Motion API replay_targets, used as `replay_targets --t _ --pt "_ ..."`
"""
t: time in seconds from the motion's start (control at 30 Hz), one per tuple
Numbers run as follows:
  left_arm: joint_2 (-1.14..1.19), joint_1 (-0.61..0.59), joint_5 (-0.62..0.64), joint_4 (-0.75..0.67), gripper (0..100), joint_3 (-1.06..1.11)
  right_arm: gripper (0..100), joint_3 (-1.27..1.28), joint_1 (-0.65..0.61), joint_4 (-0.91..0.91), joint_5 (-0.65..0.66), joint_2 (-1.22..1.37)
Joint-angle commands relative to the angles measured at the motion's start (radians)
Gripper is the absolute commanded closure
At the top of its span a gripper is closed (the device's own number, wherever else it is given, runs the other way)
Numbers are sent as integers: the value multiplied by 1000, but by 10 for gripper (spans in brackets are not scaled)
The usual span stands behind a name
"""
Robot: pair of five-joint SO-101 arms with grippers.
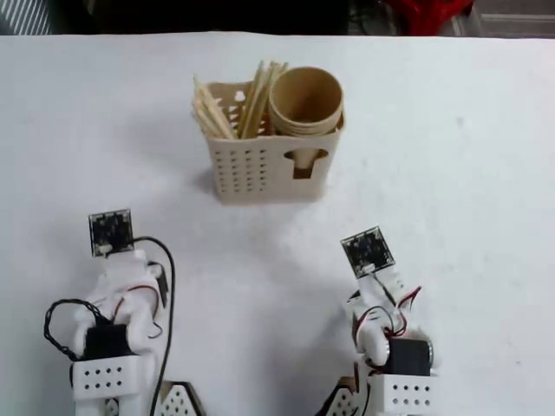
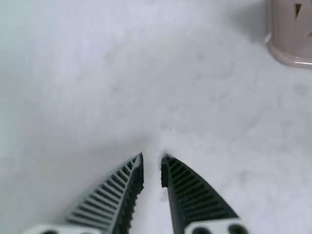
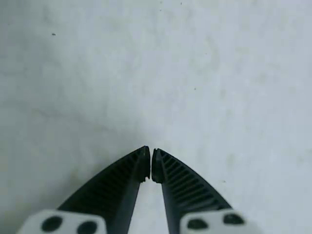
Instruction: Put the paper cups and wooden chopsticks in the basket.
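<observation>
**Basket loaded, arms folded back**

The beige perforated plastic basket (image 1: 260, 173) stands well ahead of both tools. It holds the stacked brown paper cups (image 1: 305, 100) and the wooden chopsticks (image 1: 234, 108) upright, so the task looks finished. Both arms sit tucked low over the white table (image 1: 468, 173). The left tool (image 2: 152, 163) is nearly together and the right tool (image 3: 150, 157) is together; both are empty.

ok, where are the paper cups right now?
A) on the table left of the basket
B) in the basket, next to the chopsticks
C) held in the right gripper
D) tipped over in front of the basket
B: the paper cups stand stacked inside the basket, beside the chopsticks.
</observation>
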Motion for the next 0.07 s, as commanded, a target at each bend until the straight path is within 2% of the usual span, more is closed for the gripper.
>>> replay_targets --t 0.0,0.03 --pt "-8 -1 8 3 915 -5 981 3 7 5 8 -10" --pt "-8 -1 8 3 915 -5 981 3 7 5 8 -10"
